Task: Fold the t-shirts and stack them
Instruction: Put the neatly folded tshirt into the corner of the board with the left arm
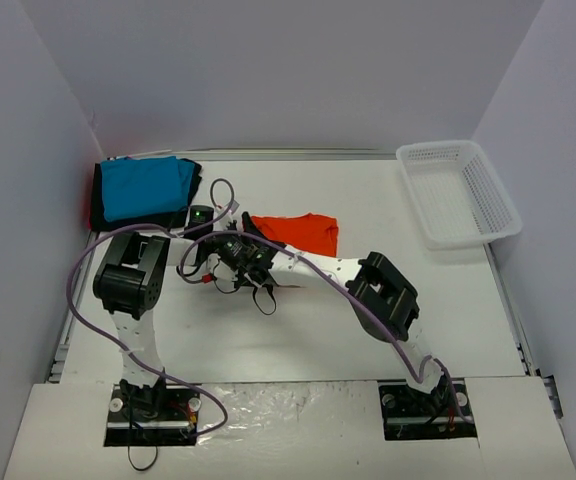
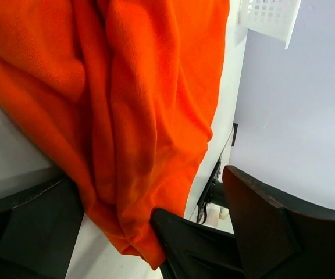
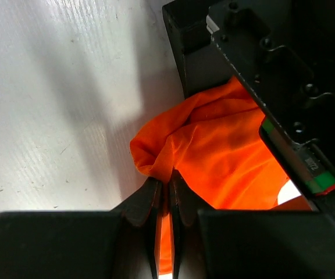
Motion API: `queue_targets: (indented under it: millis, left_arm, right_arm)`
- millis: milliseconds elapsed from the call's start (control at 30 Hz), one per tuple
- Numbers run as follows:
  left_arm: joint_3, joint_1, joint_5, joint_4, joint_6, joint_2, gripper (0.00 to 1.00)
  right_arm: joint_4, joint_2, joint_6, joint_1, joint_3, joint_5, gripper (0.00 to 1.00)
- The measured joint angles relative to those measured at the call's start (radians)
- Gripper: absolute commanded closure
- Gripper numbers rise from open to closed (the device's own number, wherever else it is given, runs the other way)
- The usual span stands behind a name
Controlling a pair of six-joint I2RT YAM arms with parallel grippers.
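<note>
right claw tight on orange t-shirt

You face a white table boxed in by plain pale walls: back wall, left wall, right wall. Light is soft and even, with faint shadows only. The near-edge board shows a glossy sheen.

no text, label or number is clear enough to read.

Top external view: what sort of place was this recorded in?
Probably a lab test cell, not a home: plain white walls box in a white table, and a left arm and a right arm are bolted at its near edge.
</note>
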Motion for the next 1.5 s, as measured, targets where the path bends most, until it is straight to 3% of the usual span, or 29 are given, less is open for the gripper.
queue_targets:
  millis: [167,200,233,300,500,700,733,767,800,867,900,967,1033,1067,1133,1367,1500]
  left_arm:
    - [0.029,-0.001,0.018,-0.003,0.002,0.025,0.06]
    - [0.043,-0.002,0.023,-0.011,0.007,0.034,0.01]
    - [0.06,-0.003,0.03,-0.023,0.013,0.044,0.11]
    - [0.096,-0.005,0.039,-0.042,0.027,0.068,0.21]
    - [0.139,-0.008,0.066,-0.056,0.034,0.111,0.26]
    - [0.153,-0.014,0.057,-0.066,0.052,0.146,0.63]
    - [0.156,-0.014,0.056,-0.069,0.053,0.153,0.81]
    - [0.159,-0.014,0.05,-0.074,0.056,0.16,0.91]
    - [0.159,-0.015,0.043,-0.078,0.059,0.166,0.97]
    - [0.16,-0.015,0.052,-0.082,0.06,0.181,0.98]
    - [0.163,-0.016,0.053,-0.082,0.06,0.182,0.98]
    - [0.171,-0.018,0.051,-0.08,0.058,0.186,0.98]
    - [0.179,-0.019,0.051,-0.068,0.052,0.194,0.97]
    - [0.18,-0.019,0.051,-0.062,0.049,0.196,0.98]
    - [0.18,-0.019,0.051,-0.055,0.047,0.196,0.98]
    - [0.181,-0.019,0.051,-0.046,0.05,0.197,0.97]
    - [0.222,-0.018,0.042,-0.144,0.129,0.195,0.98]
  right_arm:
    - [-0.019,0.007,0.0,-0.001,0.012,0.0,1.0]
    - [-0.023,0.007,0.0,-0.001,0.012,0.0,1.0]
    - [-0.025,0.007,0.001,-0.001,0.012,0.0,1.0]
    - [-0.03,0.007,0.003,-0.001,0.013,0.0,1.0]
    - [-0.051,0.007,0.003,-0.001,0.014,0.0,1.0]
    - [-0.053,0.007,0.003,0.002,0.016,-0.002,1.0]
    - [-0.053,0.007,0.003,0.003,0.016,-0.002,1.0]
    - [-0.053,0.007,0.003,0.003,0.016,-0.002,1.0]
    - [-0.052,0.007,0.003,0.004,0.016,-0.001,1.0]
    - [-0.053,0.007,0.003,0.006,0.016,-0.002,0.98]
    - [-0.053,0.007,0.003,0.007,0.016,-0.002,0.8]
    - [-0.053,0.007,0.005,0.008,0.016,-0.005,0.56]
    - [-0.048,0.002,0.007,0.01,0.006,-0.009,0.46]
    - [-0.047,-0.005,0.005,0.011,-0.007,-0.014,0.26]
    - [-0.038,-0.037,0.002,0.013,-0.061,-0.027,0.02]
    - [-0.072,-0.279,-0.052,0.001,-0.275,-0.093,0.0]
    - [-0.091,-0.473,-0.08,-0.122,-0.298,-0.185,0.0]
